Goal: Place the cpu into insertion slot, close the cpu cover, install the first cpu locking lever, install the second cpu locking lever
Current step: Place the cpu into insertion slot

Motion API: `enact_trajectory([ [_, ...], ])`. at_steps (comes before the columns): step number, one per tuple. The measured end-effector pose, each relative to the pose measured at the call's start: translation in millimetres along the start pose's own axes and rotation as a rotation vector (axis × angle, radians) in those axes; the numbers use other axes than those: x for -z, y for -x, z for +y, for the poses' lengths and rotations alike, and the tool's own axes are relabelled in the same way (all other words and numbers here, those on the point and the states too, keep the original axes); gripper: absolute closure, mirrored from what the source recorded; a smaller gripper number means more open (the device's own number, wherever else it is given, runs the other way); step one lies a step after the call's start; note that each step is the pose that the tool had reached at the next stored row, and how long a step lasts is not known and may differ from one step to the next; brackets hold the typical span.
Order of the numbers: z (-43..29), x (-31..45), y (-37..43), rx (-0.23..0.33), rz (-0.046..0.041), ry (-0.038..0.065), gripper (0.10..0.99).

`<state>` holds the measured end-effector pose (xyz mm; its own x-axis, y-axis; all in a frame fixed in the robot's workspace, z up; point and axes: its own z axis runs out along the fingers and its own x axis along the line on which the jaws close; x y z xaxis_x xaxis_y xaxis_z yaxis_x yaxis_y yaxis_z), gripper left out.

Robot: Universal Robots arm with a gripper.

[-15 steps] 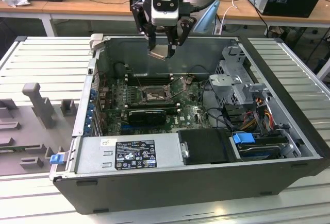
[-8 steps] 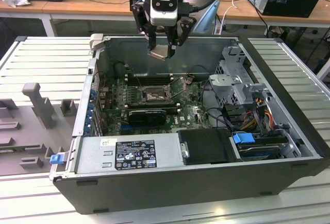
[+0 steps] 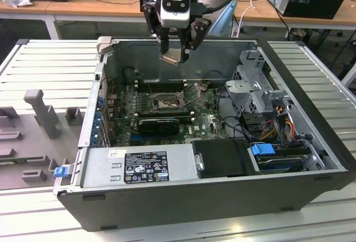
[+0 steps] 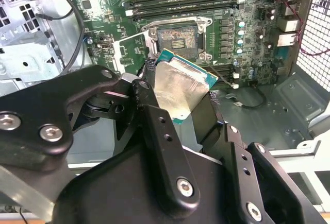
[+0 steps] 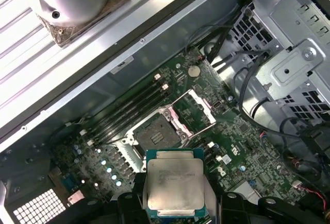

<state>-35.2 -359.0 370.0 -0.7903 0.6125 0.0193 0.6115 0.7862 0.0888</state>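
One step is in hand as I read it, seating the chip; nothing sits in the socket yet. Well below the black two-fingered gripper (image 3: pixel 177 52) lies the big dark grey sheet-metal computer case (image 3: pixel 194 203), open on its side; on its floor is the glossy green circuit board (image 3: pixel 210 121), crowded with small parts. Almost straight under the fingers is the insertion slot (image 5: pixel 156 131), a square black socket with a silvery rim, bare inside; its thin silvery cpu cover (image 5: pixel 202 104), a windowed frame, stands swung open just beside it. The fingers pinch the cpu (image 5: pixel 174 187), a small flat square chip with a dull pale metal face on a teal base, by two opposite edges; it appears tilted in the exterior view. I judge it wants levelling, squaring to the socket, and a gentle set-down without sliding; the socket's contacts are likely delicate.
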Motion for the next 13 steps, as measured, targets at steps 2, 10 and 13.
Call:
enact_trajectory([
  [2,0.0,0.0,0.0,-0.007,-0.0006,0.000,0.557],
  [10,0.0,0.0,0.0,-0.025,-0.0022,0.000,0.557],
  [13,0.0,0.0,0.0,-0.032,-0.0028,0.001,0.557],
])
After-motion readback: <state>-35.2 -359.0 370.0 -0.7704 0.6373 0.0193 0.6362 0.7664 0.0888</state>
